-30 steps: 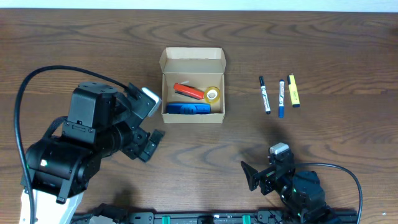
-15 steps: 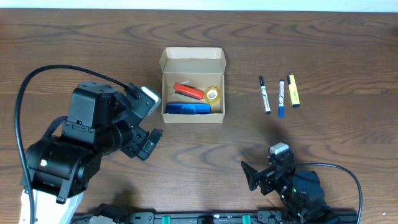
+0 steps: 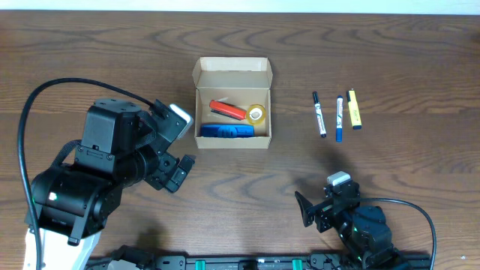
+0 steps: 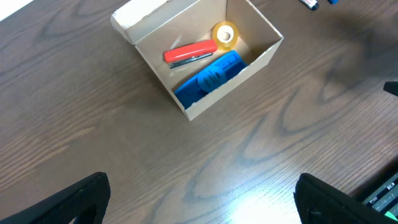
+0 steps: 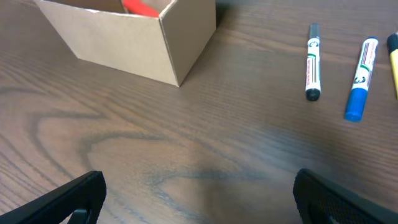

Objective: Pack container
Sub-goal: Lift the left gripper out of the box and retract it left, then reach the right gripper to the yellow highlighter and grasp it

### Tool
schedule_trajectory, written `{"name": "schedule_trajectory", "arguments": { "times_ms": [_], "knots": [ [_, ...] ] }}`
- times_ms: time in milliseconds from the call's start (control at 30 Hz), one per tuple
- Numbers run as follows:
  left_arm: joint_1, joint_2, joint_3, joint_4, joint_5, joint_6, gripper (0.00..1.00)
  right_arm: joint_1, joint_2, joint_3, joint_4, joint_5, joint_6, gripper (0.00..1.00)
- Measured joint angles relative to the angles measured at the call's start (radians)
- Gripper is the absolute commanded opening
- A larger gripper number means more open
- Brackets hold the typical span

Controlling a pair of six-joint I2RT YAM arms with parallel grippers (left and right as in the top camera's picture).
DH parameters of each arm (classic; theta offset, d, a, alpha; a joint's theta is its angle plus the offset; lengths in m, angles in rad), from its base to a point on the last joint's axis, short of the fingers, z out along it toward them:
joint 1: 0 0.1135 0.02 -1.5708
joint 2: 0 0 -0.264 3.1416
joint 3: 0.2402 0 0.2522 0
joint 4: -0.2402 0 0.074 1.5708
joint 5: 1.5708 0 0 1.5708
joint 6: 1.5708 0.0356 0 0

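Note:
The tan cardboard container [image 3: 232,71] stands open at the table's middle, flap lid folded back. Inside lie a red stapler [image 3: 226,110], a roll of tape [image 3: 257,114] and a blue object [image 3: 226,130]. They also show in the left wrist view: container [image 4: 261,53], stapler [image 4: 189,53], tape [image 4: 225,34], blue object [image 4: 208,78]. The right wrist view shows the container's corner [image 5: 168,43]. A black marker [image 3: 319,114], a blue marker [image 3: 339,118] and a yellow highlighter [image 3: 353,109] lie right of it. My left gripper [image 3: 178,171] is open and empty, left-front of the container. My right gripper [image 3: 310,210] is open and empty near the front edge.
The black marker [image 5: 313,61] and blue marker [image 5: 360,79] lie ahead-right in the right wrist view. A black rail [image 3: 247,262] runs along the table's front edge. A black cable [image 3: 30,112] loops from the left arm.
The right gripper has shifted slightly to the right. The left arm and the objects have not moved.

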Motion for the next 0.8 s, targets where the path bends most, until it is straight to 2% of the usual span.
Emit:
{"name": "schedule_trajectory", "arguments": {
  "times_ms": [167, 400, 500, 633, 800],
  "knots": [
    [0.0, 0.0, 0.0, 0.0, 0.0, 0.0, 0.95, 0.0, 0.0, 0.0, 0.025, -0.004, 0.048, 0.99],
    [0.0, 0.0, 0.0, 0.0, 0.0, 0.0, 0.95, 0.0, 0.0, 0.0, 0.058, -0.034, 0.481, 0.99],
    [0.0, 0.0, 0.0, 0.0, 0.0, 0.0, 0.95, 0.0, 0.0, -0.002, 0.099, -0.034, 0.58, 0.99],
    [0.0, 0.0, 0.0, -0.001, -0.001, 0.0, 0.95, 0.0, 0.0, -0.002, 0.187, -0.056, 0.616, 0.99],
    [0.0, 0.0, 0.0, -0.001, -0.003, 0.0, 0.95, -0.019, 0.086, 0.054, 0.154, -0.098, 0.61, 0.99]
  ]
}}
